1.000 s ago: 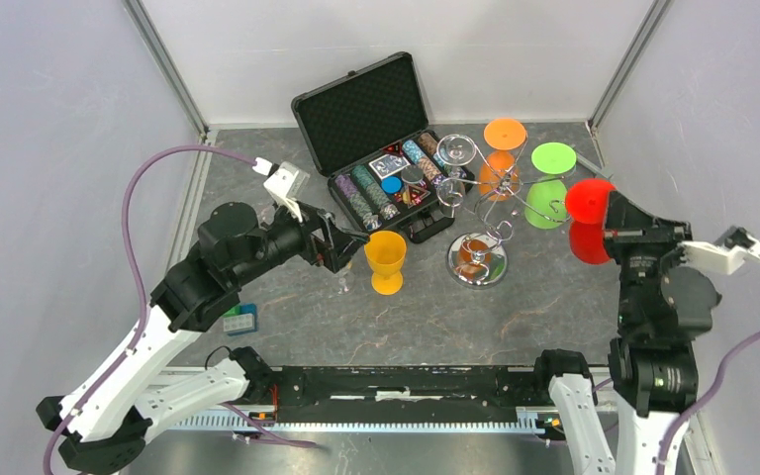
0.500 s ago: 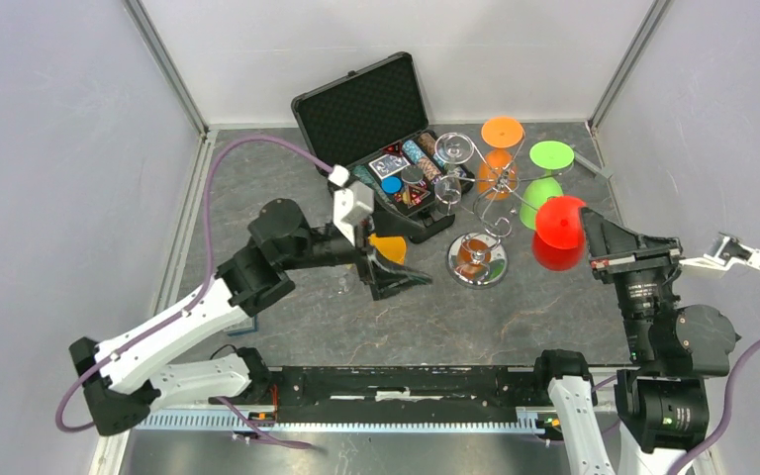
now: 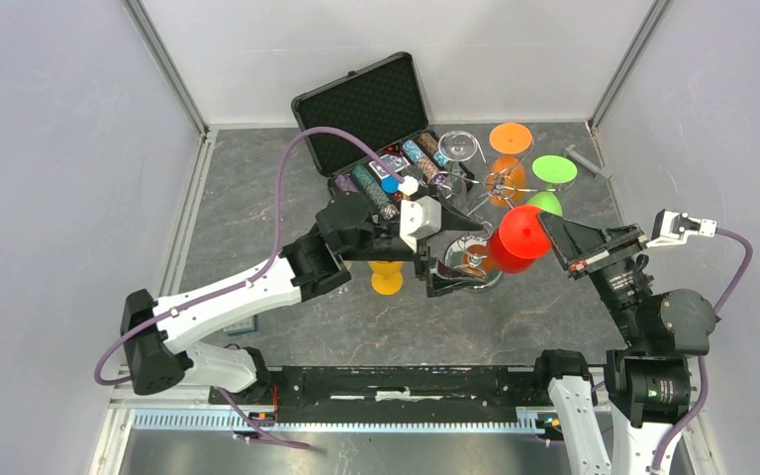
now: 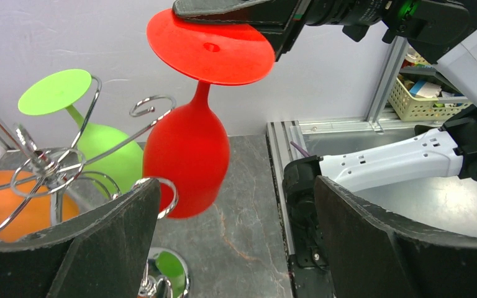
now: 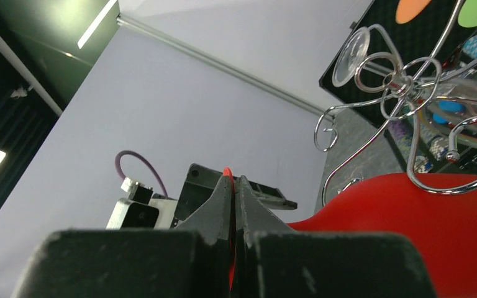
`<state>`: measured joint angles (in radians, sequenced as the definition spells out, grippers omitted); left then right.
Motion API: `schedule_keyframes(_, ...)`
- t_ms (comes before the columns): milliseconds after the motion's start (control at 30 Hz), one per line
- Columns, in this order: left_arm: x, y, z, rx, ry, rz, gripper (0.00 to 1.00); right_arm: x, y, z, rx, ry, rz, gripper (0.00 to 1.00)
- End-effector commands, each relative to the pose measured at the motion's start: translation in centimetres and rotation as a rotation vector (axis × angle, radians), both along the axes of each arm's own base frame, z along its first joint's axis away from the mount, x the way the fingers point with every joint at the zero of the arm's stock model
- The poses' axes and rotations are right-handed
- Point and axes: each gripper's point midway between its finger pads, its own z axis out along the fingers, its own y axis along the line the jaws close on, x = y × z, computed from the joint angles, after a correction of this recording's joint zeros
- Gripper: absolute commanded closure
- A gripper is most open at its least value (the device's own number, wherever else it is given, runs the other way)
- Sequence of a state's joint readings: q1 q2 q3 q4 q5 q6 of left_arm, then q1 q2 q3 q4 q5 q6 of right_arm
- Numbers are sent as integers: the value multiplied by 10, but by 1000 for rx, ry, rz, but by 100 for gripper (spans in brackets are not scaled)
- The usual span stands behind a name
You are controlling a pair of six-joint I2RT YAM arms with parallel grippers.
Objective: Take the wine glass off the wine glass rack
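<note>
- Grey marbled tabletop point(image 3: 257, 198).
- Red wine glass point(image 4: 186, 155) hangs inverted just beside the wine glass rack point(image 4: 49, 167), foot pinched by right fingers point(image 3: 566, 239).
- Left fingers point(image 4: 99, 254) spread, reaching toward the red glass.
- Close the left fingers on it, then let go with the right.

black chip case point(image 3: 361, 111): lid open, back centre | cream basket point(image 4: 420, 94): beyond table rail | metal bracket point(image 3: 582, 158): back-right corner

walls point(image 3: 59, 148): pale grey panels — aluminium corner posts point(image 3: 163, 64) | tabletop point(image 3: 247, 208): dark marbled stone
</note>
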<state>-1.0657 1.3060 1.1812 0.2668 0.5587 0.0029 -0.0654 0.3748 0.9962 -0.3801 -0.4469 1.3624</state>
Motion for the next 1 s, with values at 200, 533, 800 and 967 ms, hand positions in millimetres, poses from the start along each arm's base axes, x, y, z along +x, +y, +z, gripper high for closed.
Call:
schedule_keyframes(200,-3,-32,51,-176,-140,-43,19,-26,17,26,2,-63,115,100)
schedule_keyframes(533,-26,-60,54,-235,-43,-180,46,-28,17,27,-1,-54,117,100)
schedule_keyframes(800,-34,-56,58,-249,-1,-218,73,-27,17,24,2,-49,114,100)
schedule_keyframes(967,-32,-53,56,-242,24,-199,98,-28,15,26,-1,-64,99,86)
